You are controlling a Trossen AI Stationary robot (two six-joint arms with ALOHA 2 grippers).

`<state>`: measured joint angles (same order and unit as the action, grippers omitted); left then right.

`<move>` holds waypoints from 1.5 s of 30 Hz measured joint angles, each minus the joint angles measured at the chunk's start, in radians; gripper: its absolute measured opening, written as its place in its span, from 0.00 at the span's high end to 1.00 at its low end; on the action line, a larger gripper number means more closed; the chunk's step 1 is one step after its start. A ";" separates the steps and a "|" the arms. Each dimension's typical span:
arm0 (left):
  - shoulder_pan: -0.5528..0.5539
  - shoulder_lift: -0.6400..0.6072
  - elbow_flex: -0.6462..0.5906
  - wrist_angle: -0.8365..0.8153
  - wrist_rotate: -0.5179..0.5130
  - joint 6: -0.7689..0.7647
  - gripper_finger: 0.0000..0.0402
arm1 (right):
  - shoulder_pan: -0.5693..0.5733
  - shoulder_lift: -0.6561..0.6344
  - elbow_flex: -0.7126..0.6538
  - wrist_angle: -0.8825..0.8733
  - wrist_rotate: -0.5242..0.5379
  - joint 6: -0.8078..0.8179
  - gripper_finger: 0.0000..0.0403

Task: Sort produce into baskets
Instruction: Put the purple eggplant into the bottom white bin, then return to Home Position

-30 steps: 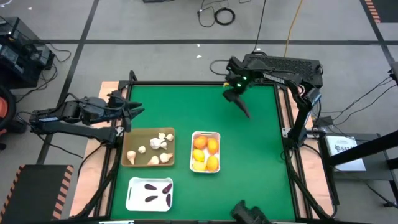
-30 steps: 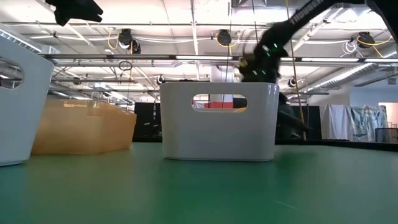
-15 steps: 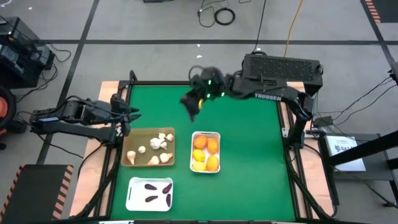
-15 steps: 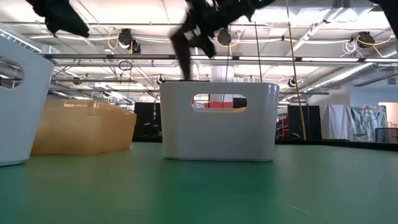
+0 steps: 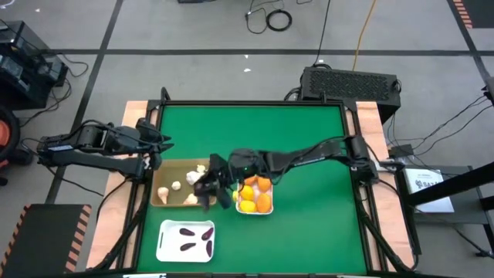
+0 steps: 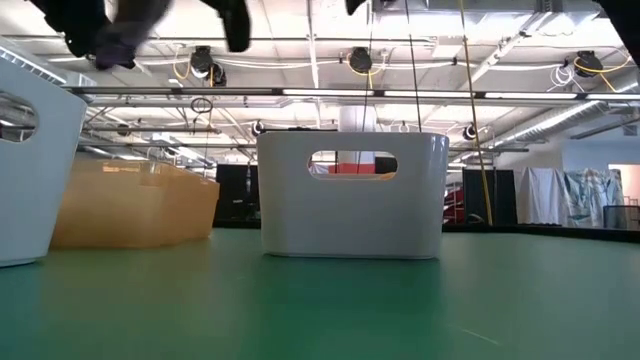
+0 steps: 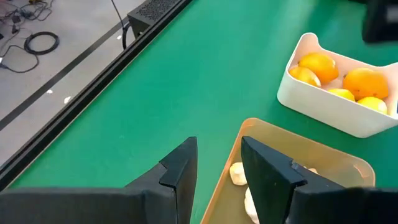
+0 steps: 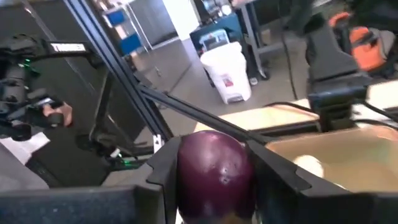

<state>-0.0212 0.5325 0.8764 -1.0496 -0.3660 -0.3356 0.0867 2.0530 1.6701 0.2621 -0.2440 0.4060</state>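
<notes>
Purple produce (image 8: 214, 167) is clamped between the right gripper (image 5: 210, 188) fingers above the tan basket (image 5: 164, 197) holding garlic, blurred from overhead. The left gripper (image 7: 217, 168), slightly parted and empty, is parked near the tan basket's far rim.

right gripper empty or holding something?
Holding: the right gripper is shut on a dark purple vegetable, above the tan basket.

Three trays sit on the surface (image 5: 309, 154): one tan tray (image 5: 164, 198) and two white trays (image 5: 268, 167). The lower white tray (image 5: 166, 241) holds four purple vegetables (image 5: 186, 231). About five citrus fruits (image 5: 264, 202) show in the other white one. Roughly five garlic bulbs (image 5: 175, 185) are visible in the tan tray; others may be hidden. One more purple vegetable (image 8: 214, 167) sits between the right hand's (image 8: 211, 168) fingers.
</notes>
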 joint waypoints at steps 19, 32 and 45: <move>0.000 0.000 0.000 0.068 -0.005 -0.186 0.67 | 0.118 0.169 0.001 0.252 -0.148 0.196 0.65; 0.000 0.000 0.000 0.047 0.027 -0.313 0.67 | 0.183 0.171 0.001 0.228 0.003 0.194 0.44; 0.000 0.000 0.000 0.046 0.020 -0.314 0.67 | 0.142 0.154 0.009 0.222 -0.131 0.300 0.40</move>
<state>-0.0212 0.5327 0.8764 -1.0035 -0.3458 -0.6498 0.2284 2.2068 1.6788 0.4846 -0.3750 0.7059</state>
